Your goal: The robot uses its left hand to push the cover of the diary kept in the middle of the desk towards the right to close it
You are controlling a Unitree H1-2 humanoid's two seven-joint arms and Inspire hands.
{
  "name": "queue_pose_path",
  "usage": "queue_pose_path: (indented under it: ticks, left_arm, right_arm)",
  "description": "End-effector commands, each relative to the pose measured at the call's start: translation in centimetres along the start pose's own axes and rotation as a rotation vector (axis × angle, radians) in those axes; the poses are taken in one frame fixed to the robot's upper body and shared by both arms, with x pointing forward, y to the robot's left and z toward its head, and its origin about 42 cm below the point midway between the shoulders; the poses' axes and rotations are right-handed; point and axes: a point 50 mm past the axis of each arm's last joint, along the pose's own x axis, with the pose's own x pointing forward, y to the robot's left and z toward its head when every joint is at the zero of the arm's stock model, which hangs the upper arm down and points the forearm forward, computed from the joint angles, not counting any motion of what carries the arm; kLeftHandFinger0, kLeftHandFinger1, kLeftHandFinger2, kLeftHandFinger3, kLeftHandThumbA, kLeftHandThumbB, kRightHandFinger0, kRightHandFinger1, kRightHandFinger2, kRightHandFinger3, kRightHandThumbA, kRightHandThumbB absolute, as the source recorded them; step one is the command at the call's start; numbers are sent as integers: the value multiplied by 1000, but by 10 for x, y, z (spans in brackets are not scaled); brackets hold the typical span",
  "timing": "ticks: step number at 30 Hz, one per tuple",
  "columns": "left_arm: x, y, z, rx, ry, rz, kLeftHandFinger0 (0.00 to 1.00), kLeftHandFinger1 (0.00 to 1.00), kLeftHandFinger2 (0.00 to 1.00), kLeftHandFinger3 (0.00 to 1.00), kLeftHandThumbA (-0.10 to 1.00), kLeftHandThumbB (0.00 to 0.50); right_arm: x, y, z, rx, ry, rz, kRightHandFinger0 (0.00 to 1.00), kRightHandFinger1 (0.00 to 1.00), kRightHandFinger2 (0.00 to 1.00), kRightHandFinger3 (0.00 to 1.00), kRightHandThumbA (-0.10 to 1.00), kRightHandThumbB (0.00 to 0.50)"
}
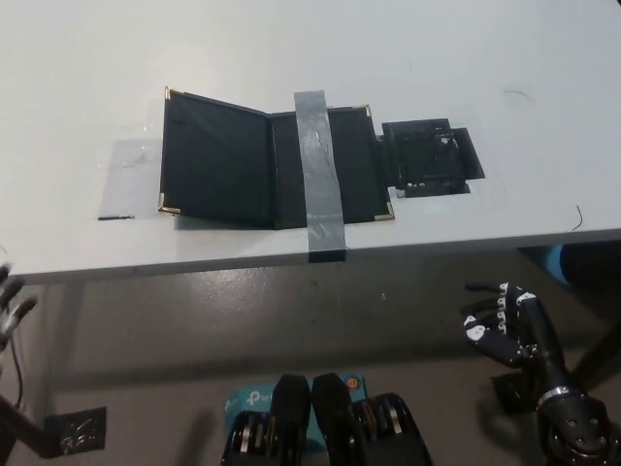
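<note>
A black diary (243, 165) with brass corners lies open in the middle of the white desk (291, 49). Its left cover (209, 155) is spread to the left and looks slightly raised. A strip of grey tape (318, 175) runs across its right half and holds it to the desk. My black left hand (12, 301) shows only at the picture's left edge, below the desk's front edge and far from the diary. My black right hand (505, 320) hangs low at the lower right with fingers apart, holding nothing.
A patch of black tape (432, 157) sits on the desk just right of the diary. A clear tape patch (131, 160) and a thin dark mark (116, 217) lie left of it. The desk's front edge (291, 260) runs across the picture, with grey floor below.
</note>
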Motion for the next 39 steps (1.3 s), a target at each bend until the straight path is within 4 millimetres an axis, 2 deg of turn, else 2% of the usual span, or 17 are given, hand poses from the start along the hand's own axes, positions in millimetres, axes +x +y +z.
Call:
queue_pose_path:
  ticks: [1,4,5,7,8,10,12,14,18,19,20,23,25,29,30,35,39]
  left_arm:
    - [31,-42,50,-95,-98,-241,1000,1000,1000,1000,1000,246]
    - [52,-52,65,-158,-151,-303,1000,1000,1000,1000,1000,214]
    - [61,-54,69,-160,-158,-309,1000,1000,1000,1000,1000,222]
    - [71,-55,73,-170,-159,-307,1000,1000,1000,1000,1000,222]
    - [89,-52,71,-242,-154,-292,1000,1000,1000,1000,1000,203]
    - [92,-51,68,-257,-144,-276,1000,1000,1000,1000,1000,202]
    - [113,-38,56,-312,-110,-208,1000,1000,1000,1000,1000,222]
    - [120,-32,50,-339,-92,-177,1000,1000,1000,1000,1000,222]
    - [141,-11,29,-288,-14,-56,1000,1000,1000,1000,1000,225]
    - [153,1,11,-271,36,-4,1000,1000,1000,1000,1000,228]
    - [158,7,3,-291,58,9,1000,1000,1000,1000,1000,225]
    - [167,15,-10,-346,80,33,1000,1000,1000,1000,1000,228]
    - [179,21,-24,-350,105,83,1000,1000,1000,1000,1000,246]
    - [191,21,-41,-384,120,121,1000,1000,1000,1000,1000,246]
    - [193,20,-44,-385,118,121,1000,1000,1000,1000,1000,263]
    - [204,11,-53,-412,131,135,1000,1000,1000,1000,1000,285]
    - [211,1,-63,-432,170,160,1000,1000,1000,1000,1000,314]
  right_arm:
    - [8,-8,18,-10,-40,-29,339,342,415,625,450,59]
    - [7,-8,19,-9,-37,-31,336,344,424,622,451,61]
    - [7,-8,18,-12,-41,-30,326,340,427,609,454,59]
    - [8,-8,18,-5,-44,-28,315,332,424,599,455,62]
    - [8,-8,18,-13,-44,-31,312,322,414,593,461,66]
    - [6,-8,15,-6,-38,-32,305,319,406,580,460,68]
    - [7,-8,16,-14,-42,-36,299,315,398,582,463,67]
    - [7,-7,16,-28,-55,-30,307,319,397,594,468,58]
    - [7,-7,18,-21,-45,-27,294,314,408,592,486,77]
    - [8,-8,18,-13,-41,-26,295,327,419,589,489,81]
    - [8,-8,18,-11,-41,-25,292,327,419,589,490,83]
    - [7,-8,18,2,-43,-25,275,318,411,582,490,98]
    - [8,-9,18,-15,-50,-18,278,310,402,592,483,76]
    - [6,-9,19,-22,-56,-20,276,305,404,600,453,60]
    - [7,-8,19,-9,-54,-20,272,306,410,602,446,66]
    - [8,-8,21,15,-40,-21,266,319,429,587,457,82]
    - [8,-9,21,-6,-57,-17,263,318,429,587,458,72]
